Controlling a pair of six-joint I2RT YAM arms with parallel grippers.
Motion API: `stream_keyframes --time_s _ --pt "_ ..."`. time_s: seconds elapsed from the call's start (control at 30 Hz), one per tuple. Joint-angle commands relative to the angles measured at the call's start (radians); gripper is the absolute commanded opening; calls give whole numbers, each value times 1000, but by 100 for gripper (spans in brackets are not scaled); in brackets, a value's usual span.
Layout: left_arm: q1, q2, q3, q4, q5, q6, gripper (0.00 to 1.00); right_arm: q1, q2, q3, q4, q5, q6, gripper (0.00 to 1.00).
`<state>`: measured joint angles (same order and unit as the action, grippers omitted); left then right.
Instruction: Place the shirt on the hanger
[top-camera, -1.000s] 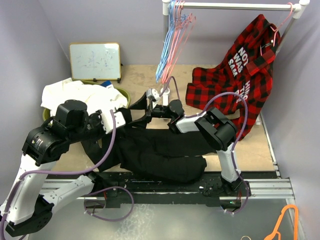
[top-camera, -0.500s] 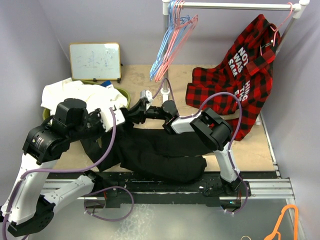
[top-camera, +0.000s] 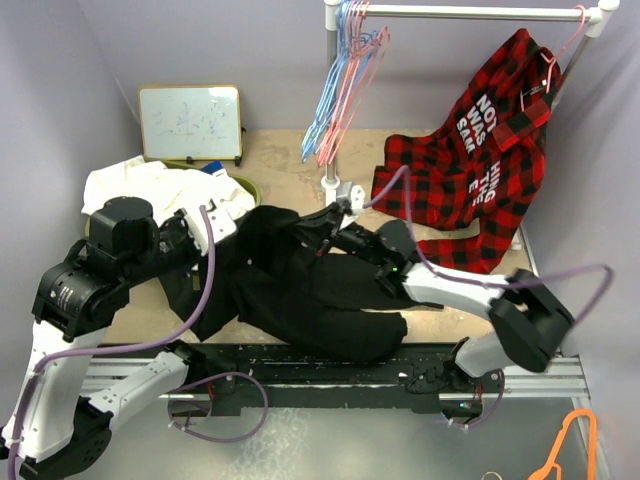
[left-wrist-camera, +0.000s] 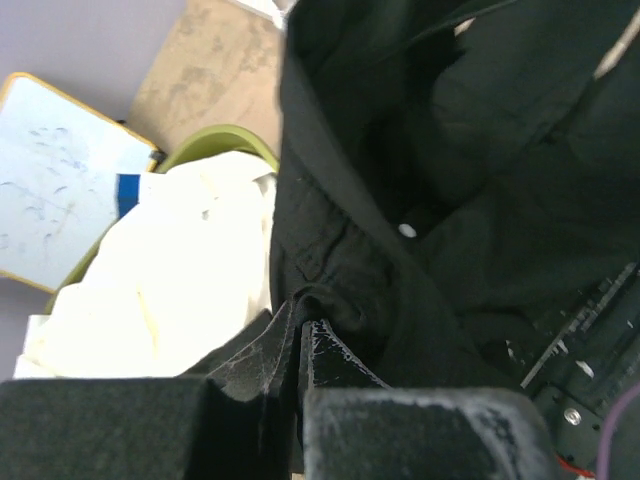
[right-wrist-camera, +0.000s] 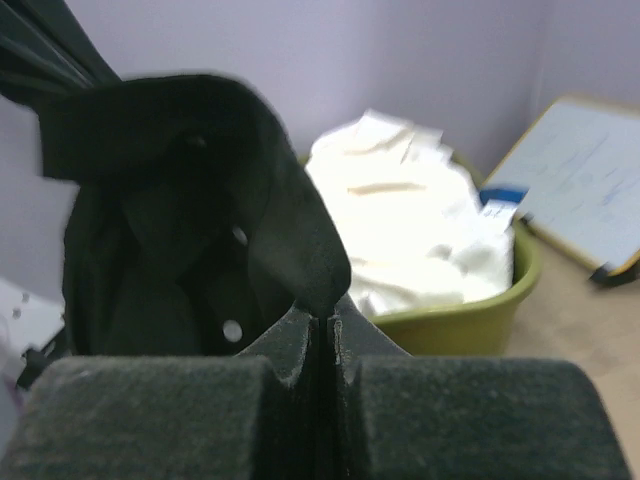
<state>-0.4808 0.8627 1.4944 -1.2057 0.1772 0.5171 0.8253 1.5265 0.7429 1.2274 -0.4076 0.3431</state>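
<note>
The black shirt (top-camera: 310, 295) lies bunched across the middle of the table, its upper part raised between my two grippers. My left gripper (top-camera: 240, 232) is shut on a fold of the shirt (left-wrist-camera: 420, 250), the fabric pinched at its tips (left-wrist-camera: 300, 322). My right gripper (top-camera: 318, 228) is shut on a shirt edge next to white buttons (right-wrist-camera: 232, 330), the cloth draped over its tips (right-wrist-camera: 325, 318). Pink hangers hang on the rail among light-blue ones, above and behind both grippers.
A green basin (top-camera: 250, 190) holds a white garment (top-camera: 150, 190) at the left, beside a small whiteboard (top-camera: 190, 122). A red-and-black plaid shirt (top-camera: 470, 170) hangs at the right of the rack (top-camera: 470, 12). An orange hanger (top-camera: 570, 445) lies at the bottom right.
My right gripper, open below the hangers a second ago, shut on the shirt and rose, its elbow swinging out right. The shirt's upper part rose. The hangers swung back.
</note>
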Motion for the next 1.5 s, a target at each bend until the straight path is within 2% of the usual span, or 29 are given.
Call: stream_keyframes --time_s 0.0,0.1,0.2,0.33,0.43,0.53,0.63,0.7,0.77,0.87,0.93,1.0,1.1,1.27,1.3,1.33,1.37,1.4,1.47 --pt "10 51 71 192 -129 -48 0 10 -258 24 -251 226 -106 0" --pt "10 90 142 271 -174 -63 0 12 -390 124 -443 331 -207 0" --pt "10 142 245 314 -179 -71 0 12 -441 274 -606 407 -295 0" --pt "10 218 415 355 -198 -56 0 16 -404 579 -887 406 -362 0" --pt "10 276 547 391 -236 -36 0 26 -356 762 -1023 400 -379 0" --pt "10 325 671 416 -250 -10 0 33 -339 855 -1091 417 -375 0" --pt "10 360 751 411 -247 24 0 35 -349 870 -1165 432 -380 0" --pt "10 360 704 377 -237 26 0 35 -379 802 -1184 439 -396 0" --pt "10 335 562 302 -168 2 0 35 -423 667 -1169 452 -379 0" --pt "10 269 263 138 124 -8 0 35 -495 404 -1148 411 -312 0" --pt "9 245 83 43 360 29 0 35 -531 221 -1105 299 -251 0" --pt "7 253 -59 -13 512 61 0 35 -551 48 -1004 112 -172 0" --pt "7 278 -163 -50 582 113 0 38 -569 -165 -798 -76 -30 0" --pt "7 252 -165 -74 591 161 0 41 -635 -338 -608 -196 58 0" --pt "7 244 -164 -75 594 167 0 41 -632 -346 -576 -199 75 2" --pt "8 239 -164 -77 595 170 0 41 -622 -339 -569 -197 76 17" --pt "8 235 -167 -79 596 172 0 41 -605 -326 -594 -181 72 39" --pt "8 233 -169 -86 596 176 0 40 -592 -314 -614 -157 66 56" --pt "8 230 -174 -103 592 181 0 40 -576 -308 -628 -113 48 76"
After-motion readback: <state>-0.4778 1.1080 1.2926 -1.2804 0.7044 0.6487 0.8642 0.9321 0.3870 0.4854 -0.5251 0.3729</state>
